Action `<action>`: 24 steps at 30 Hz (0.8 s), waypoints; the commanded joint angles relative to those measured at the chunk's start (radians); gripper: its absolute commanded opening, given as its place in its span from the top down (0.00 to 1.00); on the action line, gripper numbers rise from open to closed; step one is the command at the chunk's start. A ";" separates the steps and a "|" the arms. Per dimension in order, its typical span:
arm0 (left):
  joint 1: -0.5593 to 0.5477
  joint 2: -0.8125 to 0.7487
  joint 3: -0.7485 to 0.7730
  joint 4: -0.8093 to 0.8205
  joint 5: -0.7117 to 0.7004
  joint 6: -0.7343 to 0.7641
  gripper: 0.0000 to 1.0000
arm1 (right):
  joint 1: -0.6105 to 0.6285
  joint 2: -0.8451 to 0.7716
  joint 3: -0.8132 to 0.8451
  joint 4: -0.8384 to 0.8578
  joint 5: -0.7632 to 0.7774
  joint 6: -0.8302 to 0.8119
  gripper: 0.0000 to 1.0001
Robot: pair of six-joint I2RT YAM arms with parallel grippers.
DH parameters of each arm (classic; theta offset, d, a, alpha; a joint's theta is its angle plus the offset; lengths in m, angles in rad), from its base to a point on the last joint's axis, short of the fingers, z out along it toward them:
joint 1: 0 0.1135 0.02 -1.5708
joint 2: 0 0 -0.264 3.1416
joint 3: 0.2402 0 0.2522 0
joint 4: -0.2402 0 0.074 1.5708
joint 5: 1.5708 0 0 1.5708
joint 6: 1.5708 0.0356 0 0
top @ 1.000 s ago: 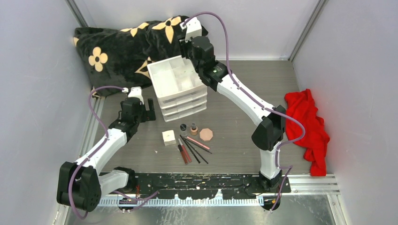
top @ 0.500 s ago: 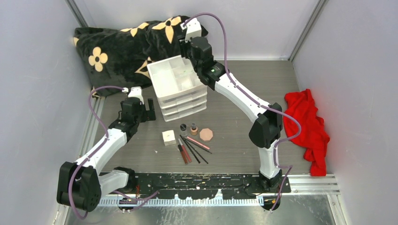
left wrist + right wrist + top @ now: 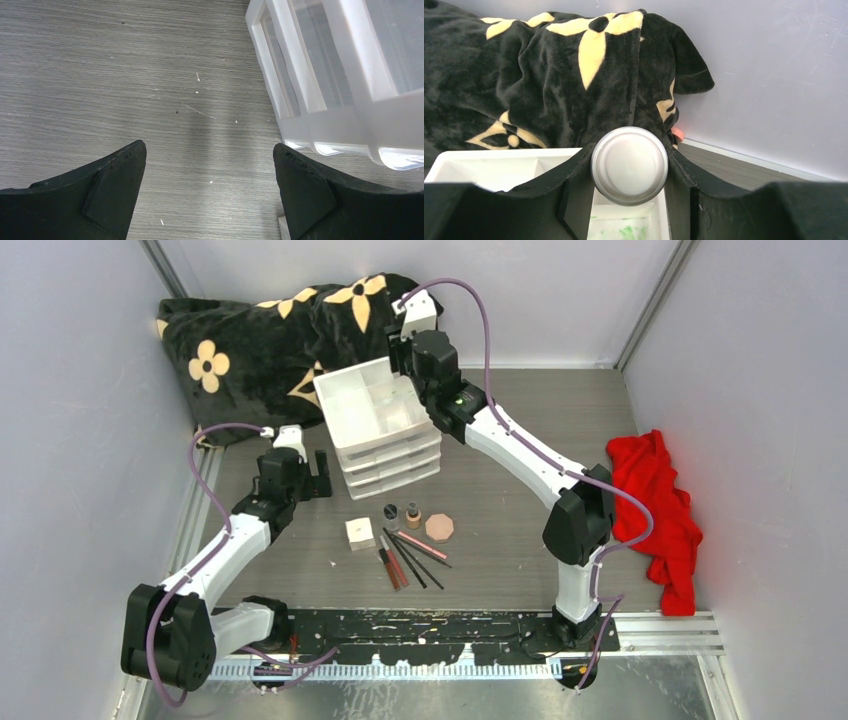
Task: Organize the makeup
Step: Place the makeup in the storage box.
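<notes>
My right gripper (image 3: 629,172) is shut on the white bottle (image 3: 629,165), whose round end faces the camera. It holds the bottle above the back right compartment of the white drawer unit's top tray (image 3: 484,167). In the top view the right gripper (image 3: 402,365) is over the unit's (image 3: 385,430) back corner. On the table in front of the unit lie a white square box (image 3: 360,533), a tan dark-capped bottle (image 3: 412,514), a pink octagonal compact (image 3: 439,527), red and pink tubes (image 3: 391,566) and thin black pencils (image 3: 418,564). My left gripper (image 3: 320,472) is open and empty, left of the unit (image 3: 350,100).
A black blanket with tan flowers (image 3: 260,340) lies behind the drawer unit, against the back wall, and fills the upper left of the right wrist view (image 3: 549,75). A red cloth (image 3: 660,510) lies at the right wall. Grey walls close in both sides.
My right wrist has come down slightly over the tray's back corner, still holding the bottle. The left arm and the items on the table have not moved.
</notes>
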 commanded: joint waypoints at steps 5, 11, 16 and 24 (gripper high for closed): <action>-0.006 -0.014 0.000 0.052 -0.001 -0.006 0.03 | -0.019 0.050 0.104 -0.071 0.014 0.004 0.99; -0.004 -0.014 0.004 0.049 0.000 -0.005 0.03 | -0.032 0.164 0.272 -0.215 0.006 0.003 0.98; -0.005 -0.019 0.004 0.048 0.001 -0.006 0.03 | -0.032 0.165 0.270 -0.252 0.012 0.025 0.98; -0.005 -0.010 0.003 0.054 0.004 -0.008 0.03 | -0.032 0.089 0.155 -0.242 -0.005 0.046 0.96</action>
